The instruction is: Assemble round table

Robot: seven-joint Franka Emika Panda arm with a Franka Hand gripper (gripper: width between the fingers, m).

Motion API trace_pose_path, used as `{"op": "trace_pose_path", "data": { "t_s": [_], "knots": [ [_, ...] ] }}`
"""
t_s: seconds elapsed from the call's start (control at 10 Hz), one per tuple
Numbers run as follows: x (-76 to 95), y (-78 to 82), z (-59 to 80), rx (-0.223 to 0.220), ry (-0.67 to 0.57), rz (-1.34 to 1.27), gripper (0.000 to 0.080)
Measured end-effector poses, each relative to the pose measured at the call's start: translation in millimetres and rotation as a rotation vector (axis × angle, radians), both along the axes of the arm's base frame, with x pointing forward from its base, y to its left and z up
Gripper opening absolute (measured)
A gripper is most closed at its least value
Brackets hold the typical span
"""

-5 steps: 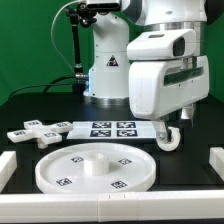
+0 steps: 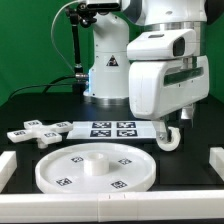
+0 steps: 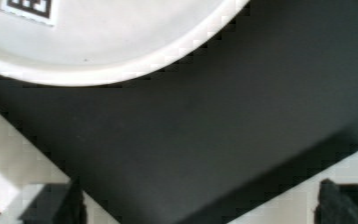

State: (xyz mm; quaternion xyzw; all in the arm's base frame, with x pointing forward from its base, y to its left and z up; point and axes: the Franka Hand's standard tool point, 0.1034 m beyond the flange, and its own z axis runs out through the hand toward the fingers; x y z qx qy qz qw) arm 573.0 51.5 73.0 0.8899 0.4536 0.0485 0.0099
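Early days by the look of it: the tool [image 3: 194, 205] hangs spread and empty over the bench [image 3: 211, 110], round disc [image 2: 95, 168] flat in front, leg [image 2: 170, 138] right under the arm. Next it probably has to line up on that leg

No change showed in the exterior view between the two moments: the hand [image 3: 197, 205] kept its place with fingers apart, and the disc [image 2: 95, 168], the base [image 2: 35, 130] and the leg [image 2: 168, 138] lay on the counter [image 2: 195, 160] exactly as before.
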Motion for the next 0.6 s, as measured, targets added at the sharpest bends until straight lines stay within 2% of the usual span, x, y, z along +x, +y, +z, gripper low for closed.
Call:
{"op": "trace_pose_path", "data": {
  "t_s": [0.2, 0.4, 0.5, 0.6],
  "knots": [
    [0.1, -48.9, -2.2, -0.026, 0.003, 0.034, 0.0650],
    [-3.6, -83.3, -5.3, -0.040, 0.007, 0.084, 0.0650],
    [-6.3, -95.5, -8.9, -0.041, 0.011, 0.073, 0.0650],
    [-5.7, -92.2, -8.7, -0.039, 0.010, 0.067, 0.0650]
  ]
}}
